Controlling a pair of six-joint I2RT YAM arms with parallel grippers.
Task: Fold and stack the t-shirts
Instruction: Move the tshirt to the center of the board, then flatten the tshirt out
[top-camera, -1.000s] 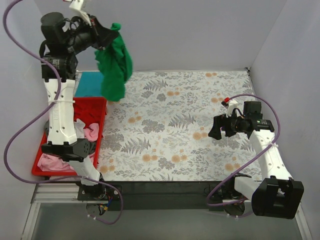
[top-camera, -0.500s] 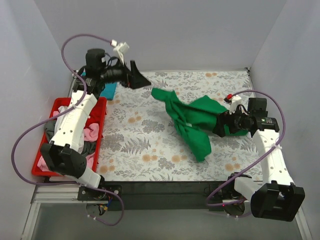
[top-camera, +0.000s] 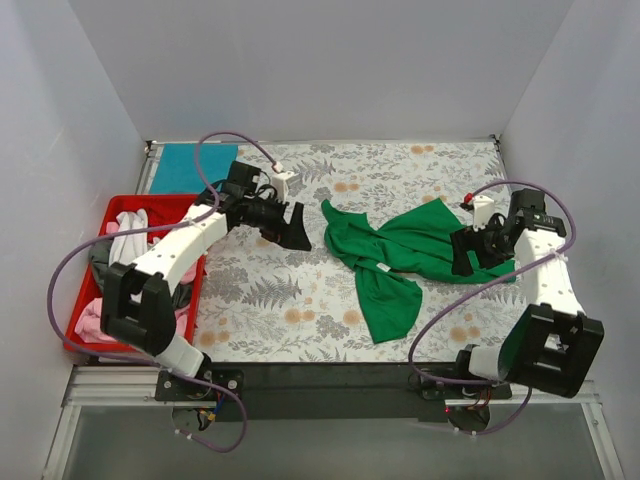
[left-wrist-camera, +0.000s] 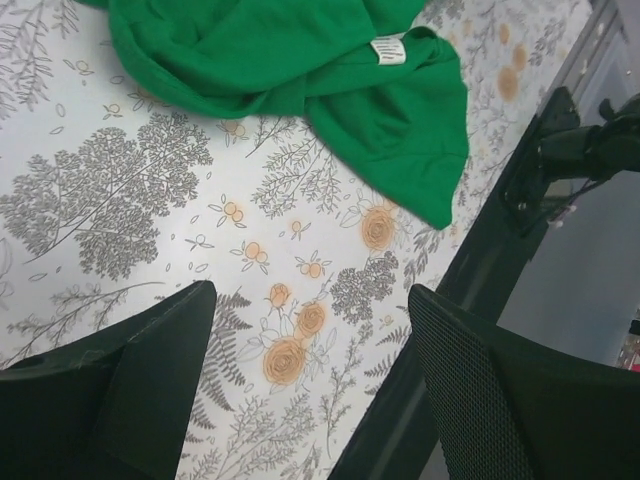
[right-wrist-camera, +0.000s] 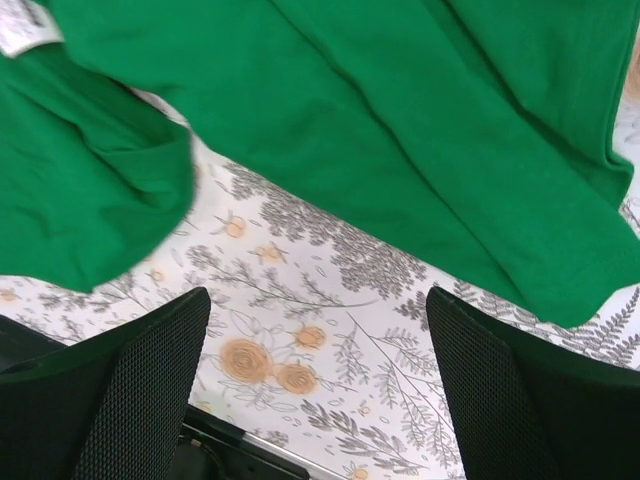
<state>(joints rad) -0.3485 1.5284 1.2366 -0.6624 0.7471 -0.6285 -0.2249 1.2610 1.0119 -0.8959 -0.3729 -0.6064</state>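
A bright green t-shirt (top-camera: 400, 255) lies crumpled and spread on the floral cloth, right of centre. Its white neck label (left-wrist-camera: 388, 48) faces up. My left gripper (top-camera: 295, 228) hangs open just left of the shirt and holds nothing. In the left wrist view its gripper (left-wrist-camera: 310, 340) is over bare cloth, with the green t-shirt (left-wrist-camera: 300, 70) ahead of it. My right gripper (top-camera: 462, 252) stands open at the shirt's right edge. In the right wrist view its gripper (right-wrist-camera: 315, 350) is empty and the green t-shirt (right-wrist-camera: 400, 120) lies just beyond its fingertips. A folded teal-blue t-shirt (top-camera: 185, 167) lies at the back left.
A red tray (top-camera: 160, 203) at the left edge holds a white t-shirt (top-camera: 130, 222), a pink t-shirt (top-camera: 95, 318) and dark cloth. The table's black front rail (left-wrist-camera: 480, 230) runs close to the shirt's lower flap. Grey walls close in the table on three sides.
The left gripper let go of the green t-shirt it held up at the back left. The shirt landed right of centre, and the left arm swung down beside it. The right gripper shifted slightly right.
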